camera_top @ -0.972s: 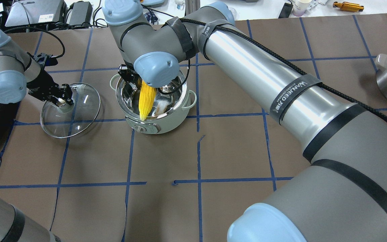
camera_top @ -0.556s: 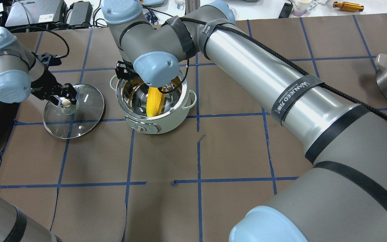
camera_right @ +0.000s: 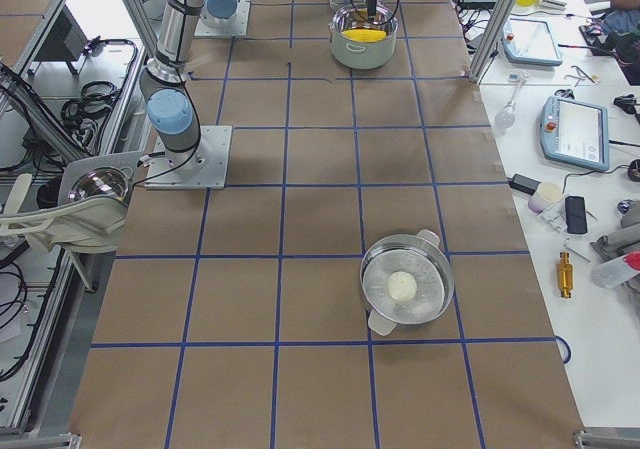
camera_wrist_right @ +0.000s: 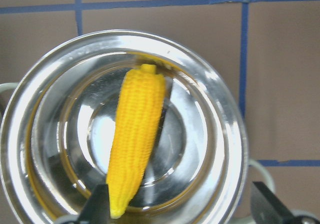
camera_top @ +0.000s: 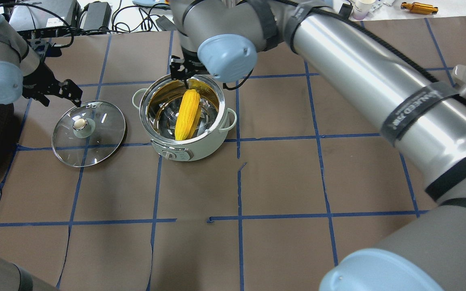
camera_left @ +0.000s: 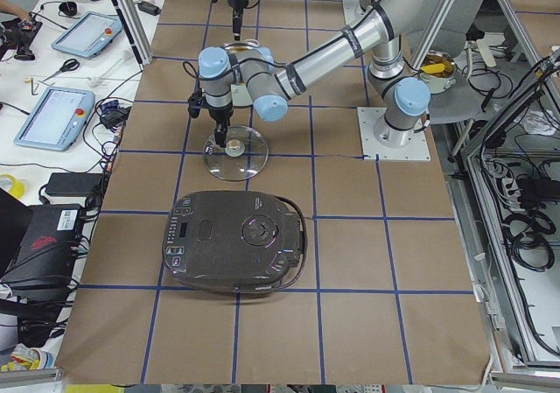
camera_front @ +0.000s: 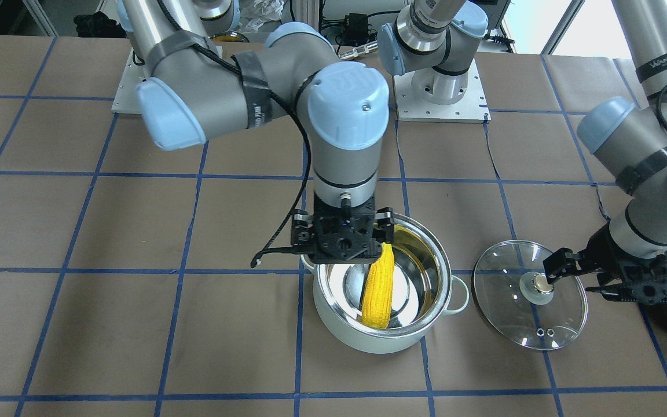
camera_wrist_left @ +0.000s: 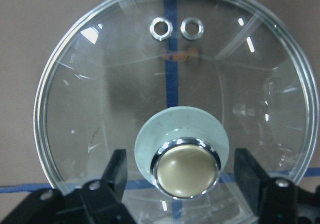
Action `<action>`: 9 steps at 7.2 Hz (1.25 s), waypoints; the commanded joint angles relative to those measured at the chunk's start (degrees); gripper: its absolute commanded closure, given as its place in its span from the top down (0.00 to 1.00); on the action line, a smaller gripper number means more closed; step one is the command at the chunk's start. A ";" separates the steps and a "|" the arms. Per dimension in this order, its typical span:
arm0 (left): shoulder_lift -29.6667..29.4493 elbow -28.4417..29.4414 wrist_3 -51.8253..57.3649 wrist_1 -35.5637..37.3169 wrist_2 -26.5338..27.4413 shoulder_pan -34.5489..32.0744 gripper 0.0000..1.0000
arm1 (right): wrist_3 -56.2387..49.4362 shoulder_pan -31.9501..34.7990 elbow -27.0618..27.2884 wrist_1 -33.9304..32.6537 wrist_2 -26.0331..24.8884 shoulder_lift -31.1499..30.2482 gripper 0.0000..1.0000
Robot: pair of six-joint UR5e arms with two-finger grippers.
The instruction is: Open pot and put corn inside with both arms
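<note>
The pale mint-green pot (camera_top: 208, 146) stands open, its steel inside bare to view. The yellow corn (camera_top: 187, 115) lies loose inside it, tip toward the robot; it also shows in the right wrist view (camera_wrist_right: 135, 144). My right gripper (camera_top: 185, 74) is open and empty, above the pot's far rim (camera_wrist_right: 225, 114). The glass lid (camera_top: 95, 145) lies flat on the table to the pot's left, gold knob (camera_wrist_left: 186, 170) up. My left gripper (camera_top: 61, 98) is open, above the lid, its fingers (camera_wrist_left: 116, 176) apart on either side of the knob without touching it.
A black glossy appliance (camera_left: 236, 240) sits at the table's left end. A steel pot (camera_right: 405, 289) with a white ball inside stands far right. Brown paper with blue tape lines covers the table. The right arm's long link crosses over the table's right half.
My right gripper let go of the corn, which dropped flat into the pot, and lifted back. My left gripper set the lid flat, opened off the knob and rose.
</note>
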 commanded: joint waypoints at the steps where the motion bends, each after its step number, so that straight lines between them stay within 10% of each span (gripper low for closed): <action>1: 7.78 8.13 -8.20 -15.92 1.00 -9.42 1.00 | -10.65 -11.87 8.91 1.74 0.10 -9.92 1.00; 4: 16.32 9.23 -21.43 -23.99 0.04 -18.77 1.00 | -14.94 -23.76 18.52 7.79 -0.51 -23.46 1.00; 9: 19.58 6.24 -22.41 -24.24 -3.92 -19.05 0.98 | -22.71 -25.72 18.28 17.11 0.02 -30.00 1.00</action>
